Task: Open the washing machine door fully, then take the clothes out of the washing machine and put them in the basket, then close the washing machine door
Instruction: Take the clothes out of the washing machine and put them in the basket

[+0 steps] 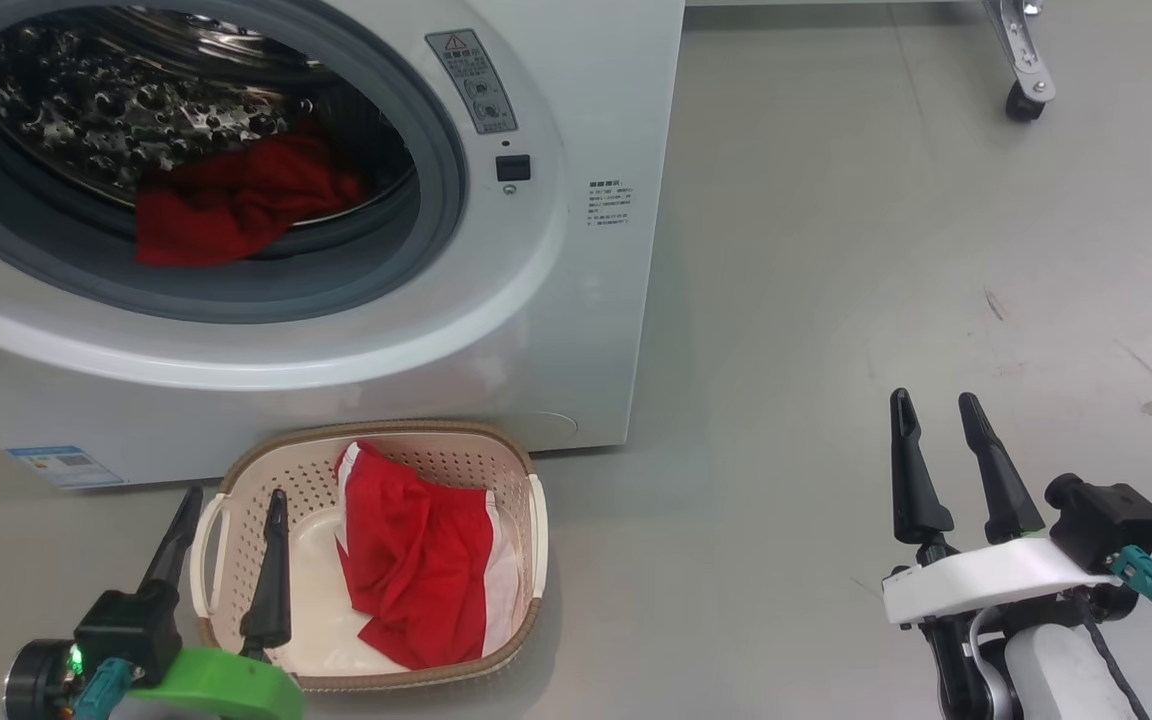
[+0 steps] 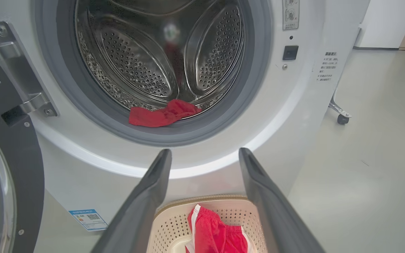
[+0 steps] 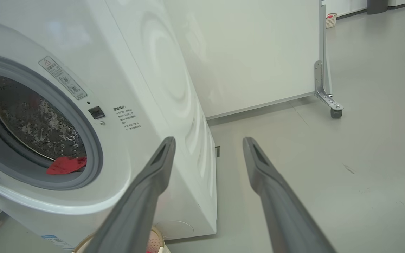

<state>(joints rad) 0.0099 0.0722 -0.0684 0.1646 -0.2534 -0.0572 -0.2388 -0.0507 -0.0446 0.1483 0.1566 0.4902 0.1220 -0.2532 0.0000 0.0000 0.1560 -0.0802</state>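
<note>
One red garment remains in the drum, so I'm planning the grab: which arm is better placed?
Probably left. The left gripper, open by the basket, faces the red garment in the drum; the right gripper points past the washing machine.

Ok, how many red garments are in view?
2: one red garment lies in the basket; another sits at the washing machine drum's front edge. Folds may hide more.

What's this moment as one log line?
door open | red garment in drum | another garment in basket | left fingers open, empty, by basket | right fingers open, empty
</note>
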